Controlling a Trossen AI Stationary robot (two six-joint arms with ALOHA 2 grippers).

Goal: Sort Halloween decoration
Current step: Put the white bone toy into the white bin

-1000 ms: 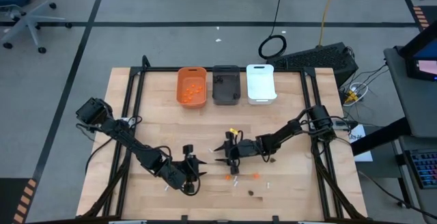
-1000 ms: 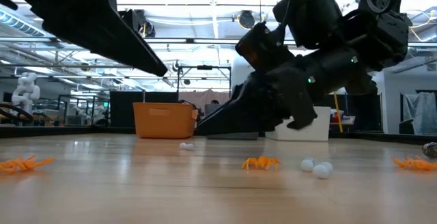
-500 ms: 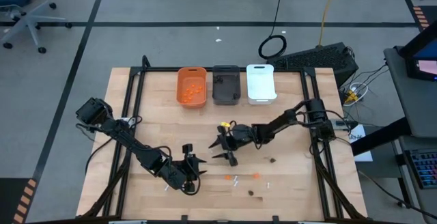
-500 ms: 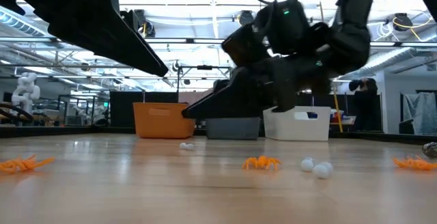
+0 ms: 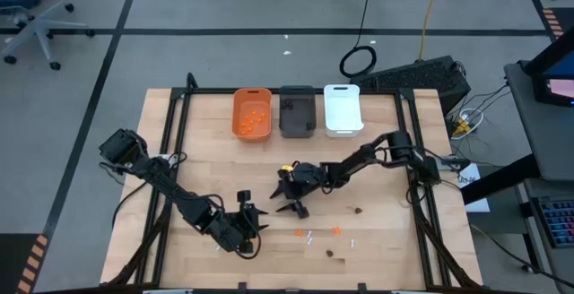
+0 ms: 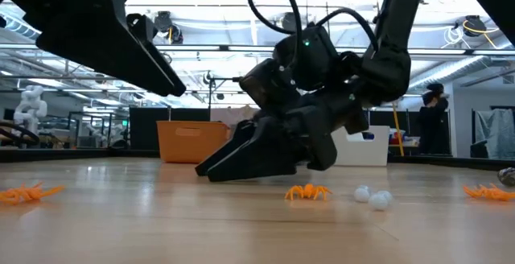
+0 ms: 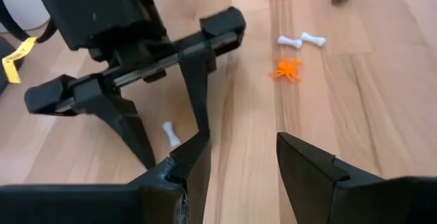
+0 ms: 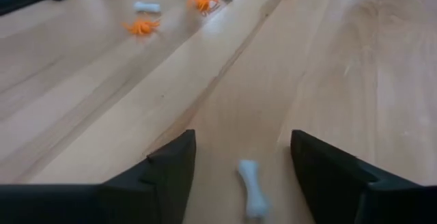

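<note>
High view: the right gripper (image 5: pixel 289 194) is hanging over the middle of the table (image 5: pixel 377 240) with its fingers spread apart, and the left gripper (image 5: pixel 251 227) is waiting near the front edge, fingers also apart and holding nothing; three bins are standing in a row at the far edge, the orange bin (image 5: pixel 252 113) showing several orange pieces, the dark grey bin (image 5: pixel 297 110) and the white bin (image 5: pixel 342 108) beside it. Two orange spiders (image 5: pixel 299 233) and two dark lumps (image 5: pixel 357 211) are lying loose in front of the right gripper; the white pieces are too small to count here. Low view: the right gripper is tilting down close to the wood, one orange spider lying well to the right of its tips. Left wrist view: a white bone (image 7: pixel 170 134) is lying between the right gripper's open fingers. Right wrist view: the same bone (image 8: pixel 252 186) is lying midway between the two dark fingers (image 8: pixel 164 176), touching neither, its near end just above the bottom edge.
</note>
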